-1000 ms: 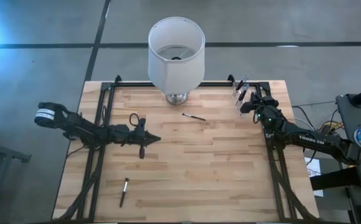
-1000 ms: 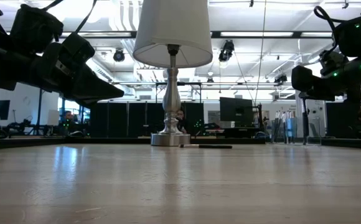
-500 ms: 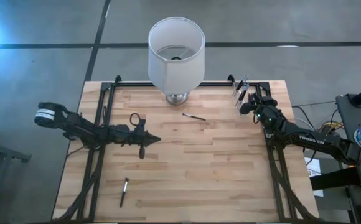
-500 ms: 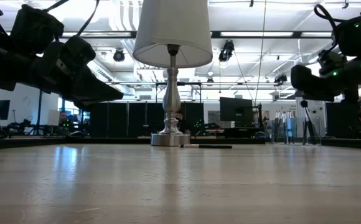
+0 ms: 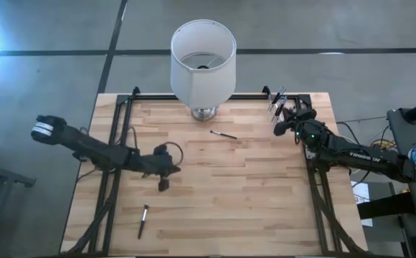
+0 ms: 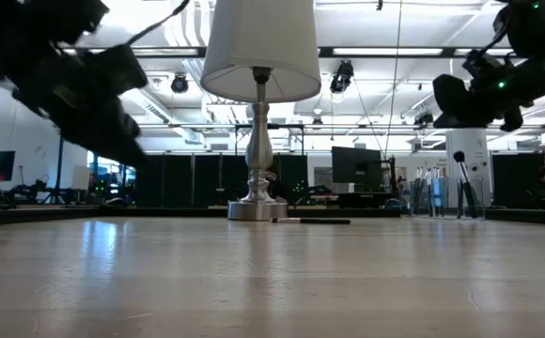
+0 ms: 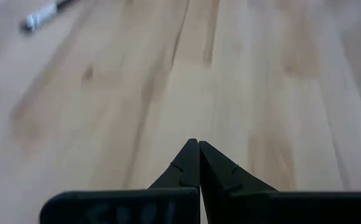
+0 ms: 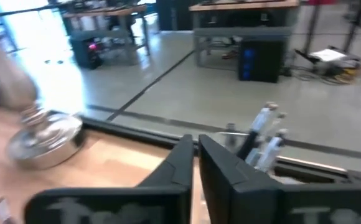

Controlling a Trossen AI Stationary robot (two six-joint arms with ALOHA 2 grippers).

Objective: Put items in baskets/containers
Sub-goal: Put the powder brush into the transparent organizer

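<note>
Right gripper [image 5: 280, 127] closed, empty, beside clear cup [image 5: 275, 107] with brushes. Left gripper [image 5: 163, 185] closed, empty, above table [image 5: 251, 193].

Two dark, slender jointed arms. The left arm [image 5: 97, 148] carries a white band near its base and looped black cable; the right arm [image 5: 351, 154] shows white lettering and green lights.

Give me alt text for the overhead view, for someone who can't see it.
Seen from above, a wooden table holds a white lamp at its far edge, two loose brushes, and a clear cup of brushes at the far right corner. The right gripper is shut beside the cup; the left gripper, also shut, is left of centre.
</note>
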